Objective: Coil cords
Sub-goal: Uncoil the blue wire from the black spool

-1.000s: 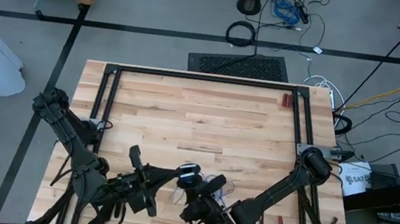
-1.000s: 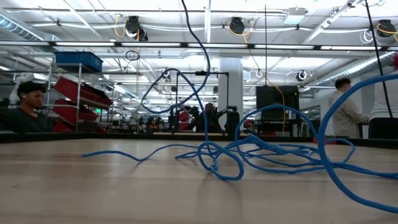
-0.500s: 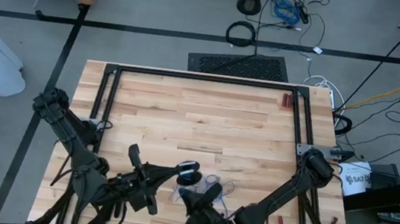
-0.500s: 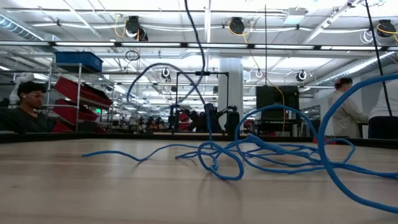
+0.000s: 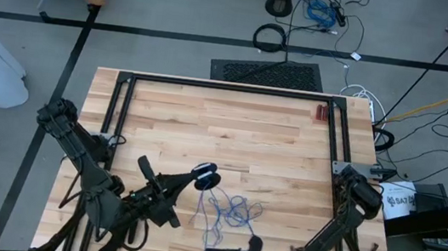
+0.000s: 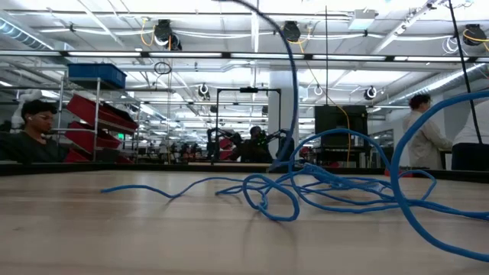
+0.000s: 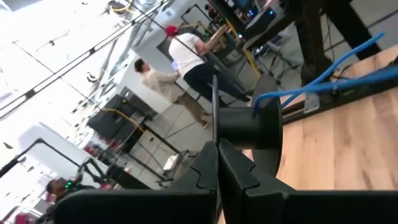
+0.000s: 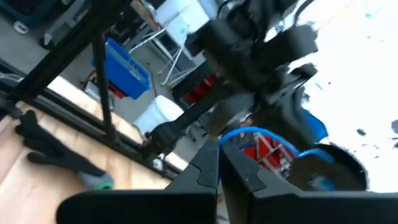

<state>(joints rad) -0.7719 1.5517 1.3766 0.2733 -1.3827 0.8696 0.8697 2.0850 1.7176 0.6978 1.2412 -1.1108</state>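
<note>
While the left gripper (image 5: 200,177) sits near the middle of the wooden table (image 5: 233,118), its fingers (image 7: 217,163) pressed together on a small dark disc of coiled cord (image 5: 205,173), the rest of that thin blue cord (image 5: 229,210) lies in a loose tangle just beside it toward the table's near edge. From table height the cord (image 6: 306,191) sprawls in loops, one strand rising up out of view. Right gripper (image 5: 253,247) hangs at the near edge, fingers (image 8: 214,165) pressed together, a strand of the cord between them.
</note>
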